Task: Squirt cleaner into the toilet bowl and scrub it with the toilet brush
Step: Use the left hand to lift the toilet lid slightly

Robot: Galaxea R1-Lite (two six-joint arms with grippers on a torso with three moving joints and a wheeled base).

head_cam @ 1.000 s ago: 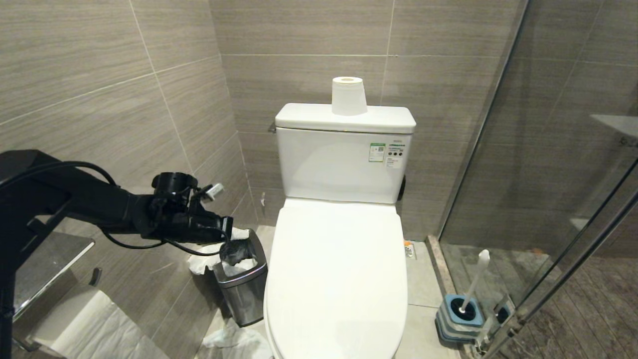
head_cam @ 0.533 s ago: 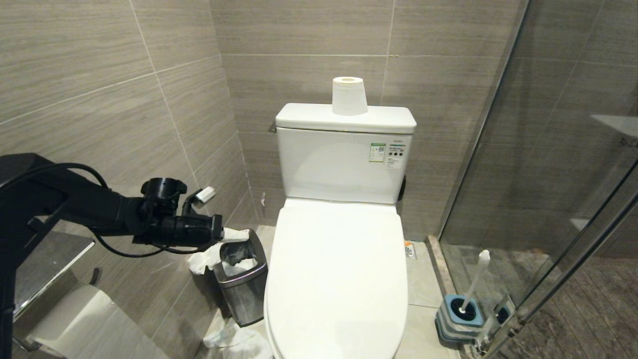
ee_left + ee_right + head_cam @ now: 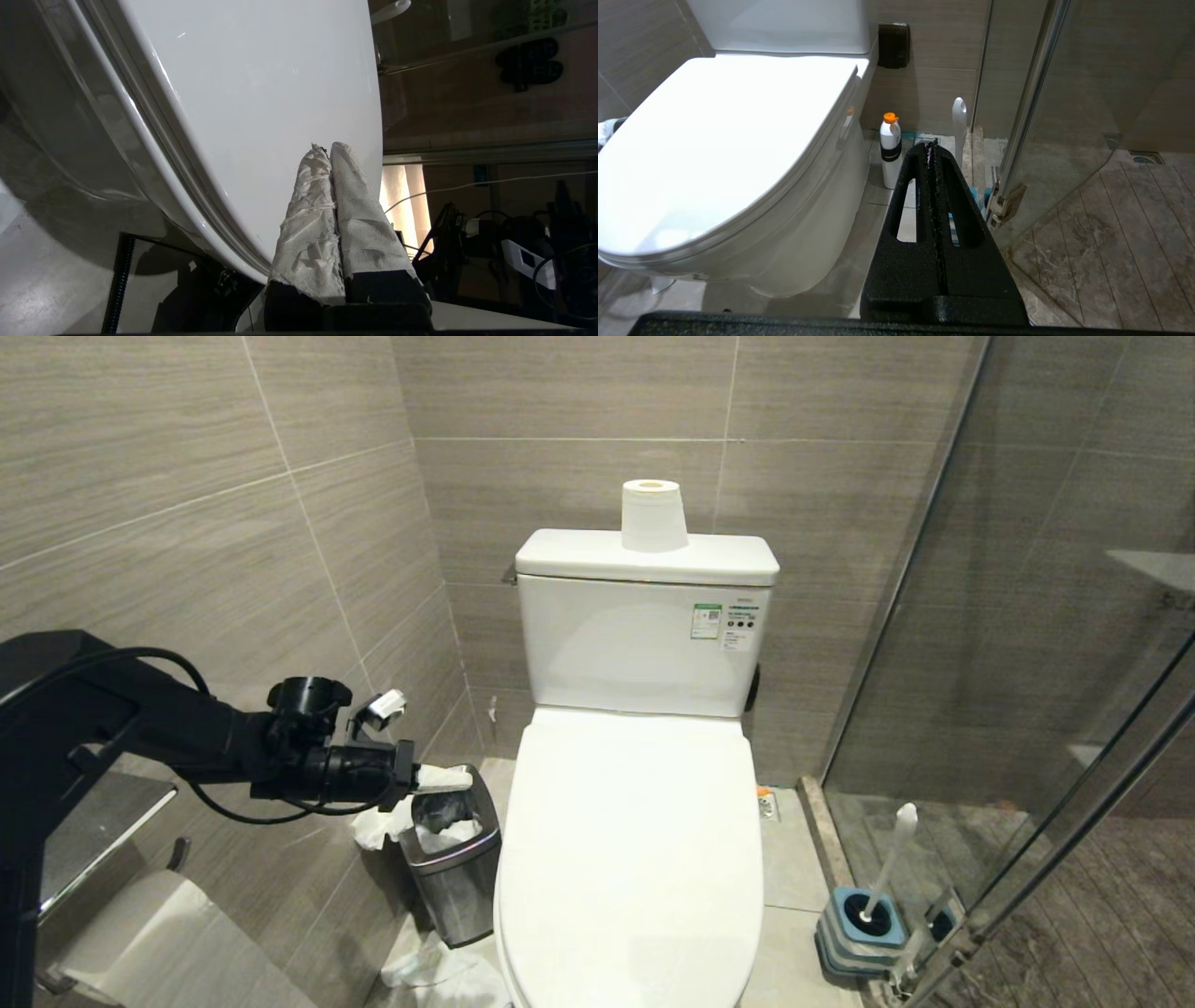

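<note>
One toilet bowl (image 3: 630, 859) stands against the tiled back wall with its white lid shut down over the seat. One roll of paper (image 3: 653, 515) stands upright on the tank (image 3: 644, 639). One toilet brush (image 3: 889, 861) stands in its blue square holder (image 3: 861, 928) on the floor right of the bowl, just beside the glass shower door (image 3: 1055, 709). One white bottle (image 3: 890, 149) with an orange cap stands on the floor between the bowl and the brush; no cleaner liquid is visible outside it. One steel waste bin (image 3: 453, 863) sits left of the bowl, with crumpled paper (image 3: 439, 975) on the floor around it. Two arms are shown. The left gripper (image 3: 448, 779) is held level above the bin, pointing toward the bowl's side, its paper-wrapped jaws pressed together and empty. The right gripper (image 3: 933, 149), seen only from its own wrist camera, hangs low near the shower door, its jaws closed on nothing.
</note>
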